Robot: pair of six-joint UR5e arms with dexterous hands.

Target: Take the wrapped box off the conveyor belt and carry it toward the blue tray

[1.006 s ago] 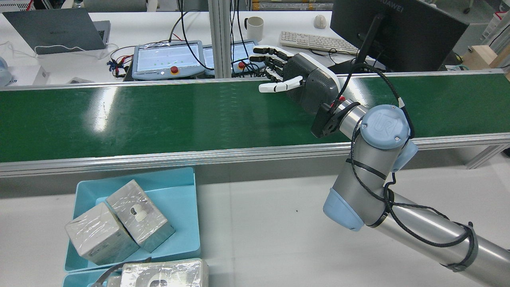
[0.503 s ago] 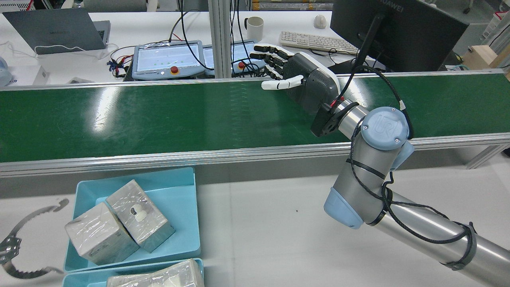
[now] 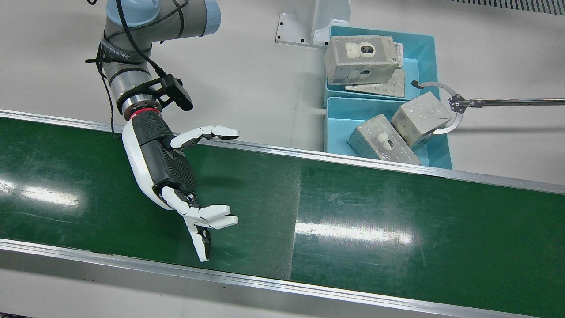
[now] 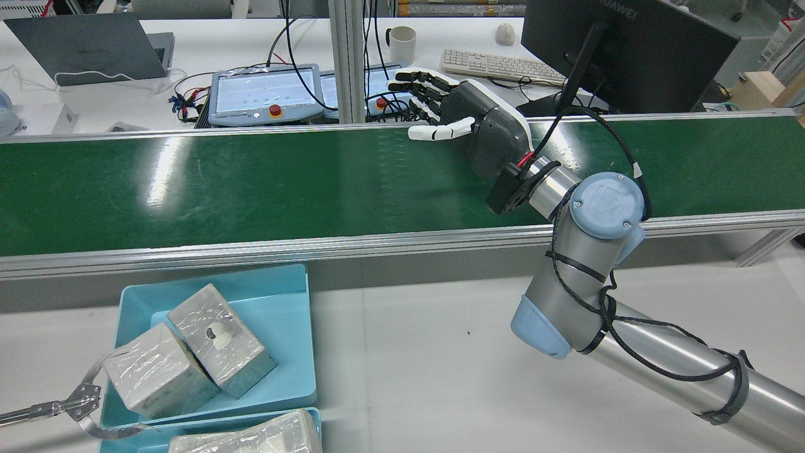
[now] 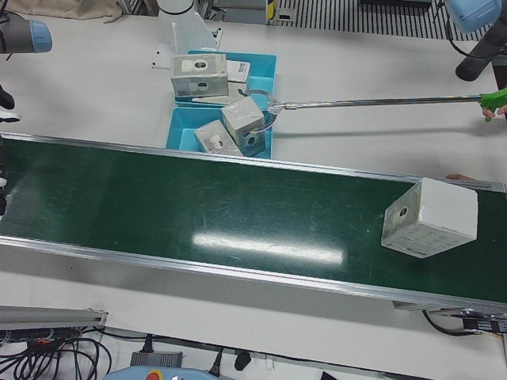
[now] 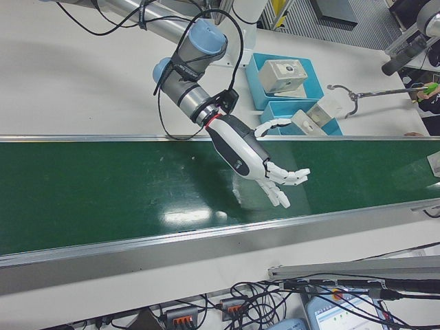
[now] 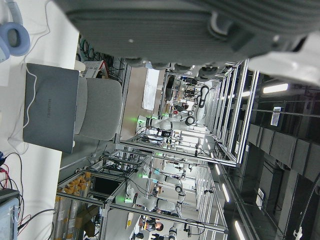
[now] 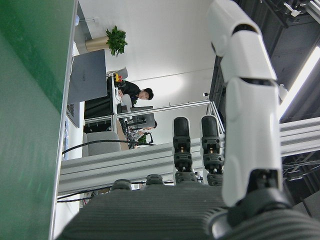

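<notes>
A wrapped box lies on the green conveyor belt at its right end in the left-front view, and its edge shows in the right-front view. My right hand hovers open over the belt, fingers spread and far from that box; it also appears in the rear view and the right-front view. The blue tray beside the belt holds two wrapped boxes. Of my left hand, only the palm edge shows, with its fingers hidden.
A person's grabber tool reaches into the tray, its claw around a wrapped box. A second blue tray behind holds another box. Beyond the belt stand a monitor, a keyboard, pendants and a laptop.
My right hand drifted slightly farther across the belt. The grabber claw came in from the side and closed around the near box in the tray. The box in the nearest tray shifted.
</notes>
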